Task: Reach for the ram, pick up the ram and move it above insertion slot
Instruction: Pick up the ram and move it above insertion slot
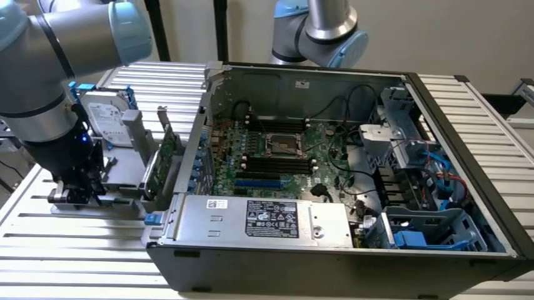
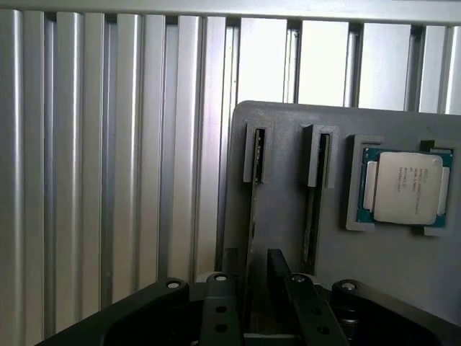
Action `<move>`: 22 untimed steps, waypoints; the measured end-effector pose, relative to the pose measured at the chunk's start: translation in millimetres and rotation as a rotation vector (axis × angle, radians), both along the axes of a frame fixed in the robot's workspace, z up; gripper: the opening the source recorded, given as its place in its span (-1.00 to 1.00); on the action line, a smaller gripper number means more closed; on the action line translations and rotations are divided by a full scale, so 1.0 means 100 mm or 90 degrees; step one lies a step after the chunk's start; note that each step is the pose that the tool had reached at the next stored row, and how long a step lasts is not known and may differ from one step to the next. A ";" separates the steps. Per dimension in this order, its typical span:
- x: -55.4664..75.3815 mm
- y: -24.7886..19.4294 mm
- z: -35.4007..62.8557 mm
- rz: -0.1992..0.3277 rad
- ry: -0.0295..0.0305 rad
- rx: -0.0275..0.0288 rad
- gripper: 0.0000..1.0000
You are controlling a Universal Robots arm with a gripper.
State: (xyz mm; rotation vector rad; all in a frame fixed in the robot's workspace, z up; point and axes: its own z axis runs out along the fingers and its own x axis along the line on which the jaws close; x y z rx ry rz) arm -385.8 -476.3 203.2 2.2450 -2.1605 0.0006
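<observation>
Slatted counter (image 2: 108,180) | ram (image 2: 253,205) stands on edge in holder (image 2: 282,180) slot farthest from CPU (image 2: 407,187) | claw (image 2: 253,263) spread, straddling ram's near end, not pinching | ram's long axis runs straight ahead of claw, along holder

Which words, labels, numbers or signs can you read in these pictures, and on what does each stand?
No text is clear enough to quote.
Black label on the power supply: print too small to read.
White sticker beside it: blurred.
Hard drive label: too small to read.
Marking on the processor lid: blurred.
</observation>
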 end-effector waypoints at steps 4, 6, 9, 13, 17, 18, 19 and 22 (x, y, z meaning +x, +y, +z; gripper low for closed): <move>0.00 -0.001 -0.041 0.000 0.0001 0.0011 -0.39; 0.00 -0.002 -0.051 0.000 0.0005 0.0011 -0.39; 0.00 -0.004 -0.066 -0.002 0.0014 0.0011 -0.39; 0.00 -0.018 -0.078 -0.003 0.0024 0.0011 -0.39; 0.00 -0.030 -0.079 -0.004 0.0025 0.0011 -0.39; 0.00 -0.030 -0.081 -0.004 0.0025 0.0012 -0.39; 0.00 -0.031 -0.082 -0.004 0.0024 0.0012 -0.39; 0.00 -0.031 -0.086 -0.004 0.0026 0.0011 -0.43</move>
